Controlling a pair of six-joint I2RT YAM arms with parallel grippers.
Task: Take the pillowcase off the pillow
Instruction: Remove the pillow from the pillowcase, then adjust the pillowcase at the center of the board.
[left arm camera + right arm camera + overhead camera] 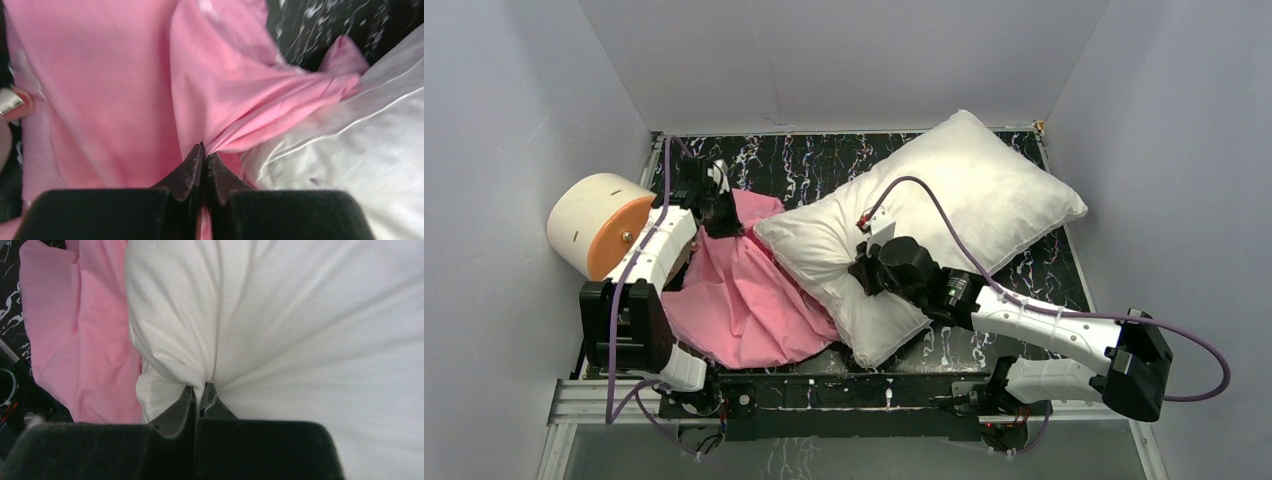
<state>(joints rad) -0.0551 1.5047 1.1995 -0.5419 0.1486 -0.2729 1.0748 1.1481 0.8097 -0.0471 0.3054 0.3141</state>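
As I look down from the overhead camera, I see the pillow (964, 190) lying diagonally across the black marbled table (824, 155), one corner toward the back right and the opposite end toward the front middle. The pillowcase (744, 295) is bunched in a pink heap on the left half of the table, touching the pillow's left edge; I cannot tell whether any of the pillow sits inside it.

On my left wrist feed, the left gripper (204, 150) has its jaws pinched together on a fold of the pink cloth, which gathers into taut creases at the tips. The white pillow lies just to the right of them.

On my right wrist feed, the right gripper (200, 390) is closed on a pinch of the pillow's white fabric, with wrinkles fanning out from the tips and the pillowcase off to the left.

A cream-and-orange cylinder (594, 225) sits at the far left, beside the left arm.
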